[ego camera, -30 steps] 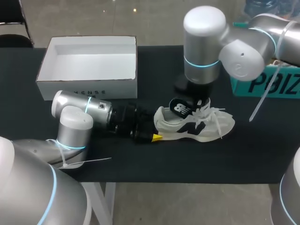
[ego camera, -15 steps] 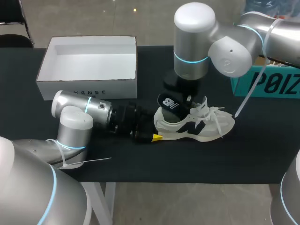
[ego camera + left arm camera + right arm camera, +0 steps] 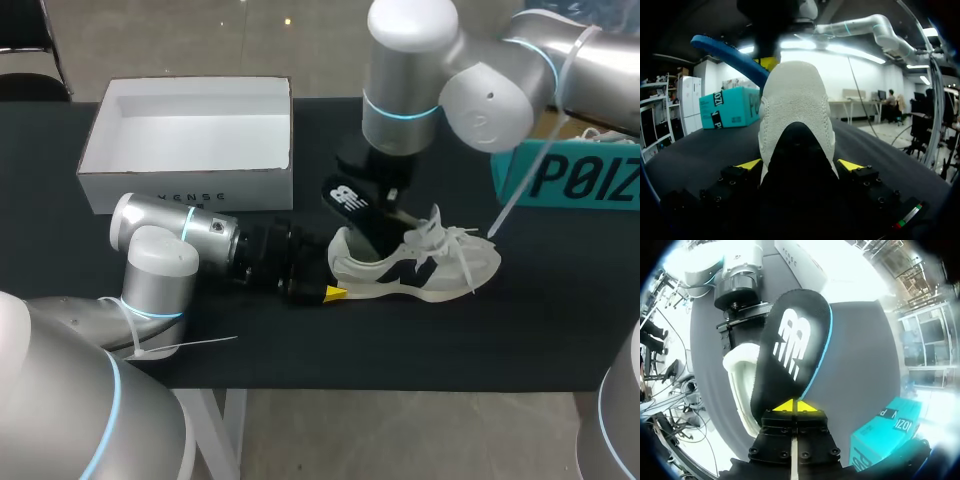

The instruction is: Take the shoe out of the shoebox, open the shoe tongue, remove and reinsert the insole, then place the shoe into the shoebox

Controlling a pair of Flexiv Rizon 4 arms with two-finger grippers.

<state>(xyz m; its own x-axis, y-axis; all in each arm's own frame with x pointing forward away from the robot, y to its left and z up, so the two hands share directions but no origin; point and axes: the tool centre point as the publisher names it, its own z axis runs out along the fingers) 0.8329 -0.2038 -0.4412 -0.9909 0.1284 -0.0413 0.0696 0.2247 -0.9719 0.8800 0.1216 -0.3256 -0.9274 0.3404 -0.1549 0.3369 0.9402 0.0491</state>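
One black table sits under everything, with the open white shoebox at its back left. Near the box's front corner the white shoe stands on its sole, heel toward the left arm. The left gripper clamps that heel from both sides. The dark insole sticks up tilted, one end inside the shoe, pinched tight in the right gripper.

The head camera looks down over the table from above, behind the robot. The left wrist camera sits low against the heel of the shoe; the right one peers down at the insole and that same shoe.
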